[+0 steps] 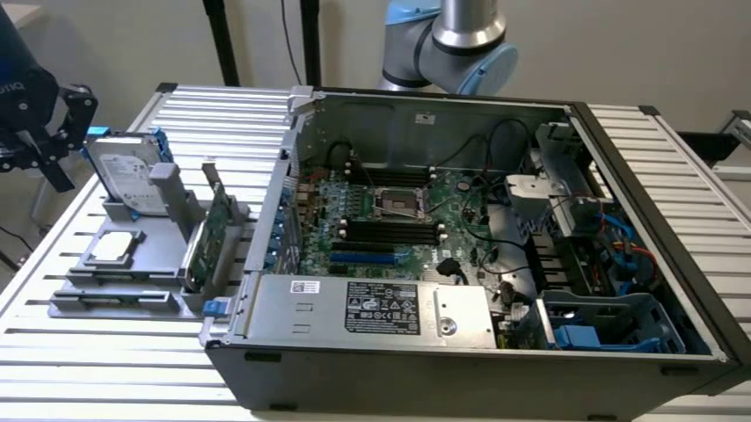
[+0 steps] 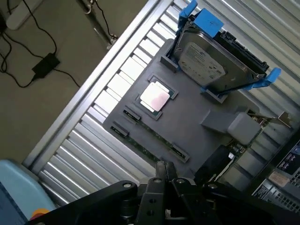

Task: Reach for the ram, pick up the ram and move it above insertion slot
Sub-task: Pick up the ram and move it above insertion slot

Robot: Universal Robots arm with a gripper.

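**Shut, empty hand apart from the ram in its holder**

The hand (image 2: 165,169), fingers pressed together and holding nothing, hangs at the upper left of the exterior view, over the tabletop's (image 1: 118,369) outer side. The ram (image 2: 154,137) shows as a thin green strip in the grey holder (image 2: 197,105), on the far side of the CPU (image 2: 155,97) from the hard drive (image 2: 211,58). It lies ahead of the fingertips, not touching them. Its long axis follows that holder edge. Counted: two rams, one CPU, one hard drive, one expansion card (image 1: 209,237), one computer case (image 1: 470,369), one hand
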